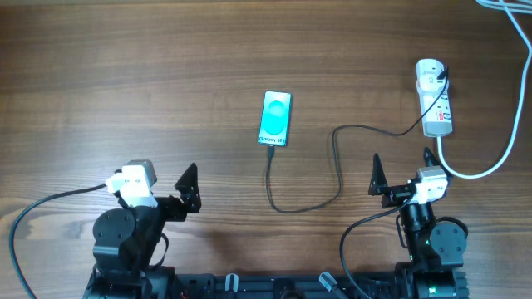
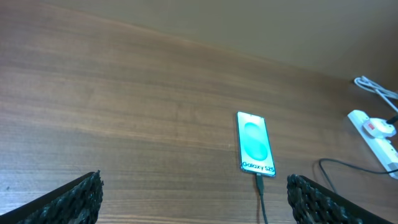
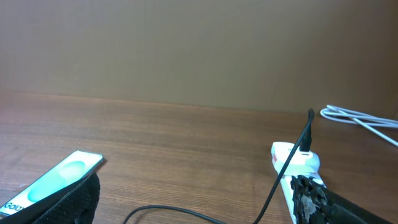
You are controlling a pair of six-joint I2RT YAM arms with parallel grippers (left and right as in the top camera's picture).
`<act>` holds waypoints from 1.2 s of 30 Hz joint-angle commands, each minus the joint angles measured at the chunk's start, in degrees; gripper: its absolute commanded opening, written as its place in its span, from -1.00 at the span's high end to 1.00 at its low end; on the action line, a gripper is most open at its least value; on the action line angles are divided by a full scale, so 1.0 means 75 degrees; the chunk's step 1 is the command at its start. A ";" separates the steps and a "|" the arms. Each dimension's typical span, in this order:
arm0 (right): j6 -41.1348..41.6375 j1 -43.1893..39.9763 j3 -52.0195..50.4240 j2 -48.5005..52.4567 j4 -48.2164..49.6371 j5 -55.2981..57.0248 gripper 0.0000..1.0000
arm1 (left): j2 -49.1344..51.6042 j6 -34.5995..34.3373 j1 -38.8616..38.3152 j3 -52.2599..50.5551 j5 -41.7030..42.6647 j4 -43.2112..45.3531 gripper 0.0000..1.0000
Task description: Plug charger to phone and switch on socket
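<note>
The phone (image 1: 276,118) lies flat mid-table with its cyan screen up; it also shows in the left wrist view (image 2: 255,143) and at the left edge of the right wrist view (image 3: 53,180). The charger cable (image 1: 337,162) runs in loops from the phone's near end, where its tip (image 2: 259,182) sits at the port, to a white plug (image 1: 443,76) in the socket (image 1: 434,98) at the far right. My left gripper (image 1: 189,188) is open and empty near the front left. My right gripper (image 1: 402,170) is open and empty, just short of the socket (image 3: 292,163).
The socket's thick white cord (image 1: 499,162) curves along the right edge and off the far right corner. Both arm bases stand at the front edge, with black robot wires (image 1: 33,212) at the front left.
</note>
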 commanded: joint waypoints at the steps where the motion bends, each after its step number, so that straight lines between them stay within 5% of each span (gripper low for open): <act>1: 0.0137 0.0029 -0.0009 -0.0055 0.0006 0.0073 -1.00 | -0.0111 0.0393 0.0041 -0.0058 0.0067 0.0160 -1.00; 24: 0.0137 0.0029 -0.0009 -0.0055 0.0006 0.0073 -1.00 | -0.0609 0.0516 0.0044 -0.0111 0.0064 0.0420 -1.00; 36: 0.0134 0.0029 -0.0009 -0.0055 0.0006 0.0073 -1.00 | -0.1609 0.0460 0.0044 -0.1329 0.0146 0.1807 -1.00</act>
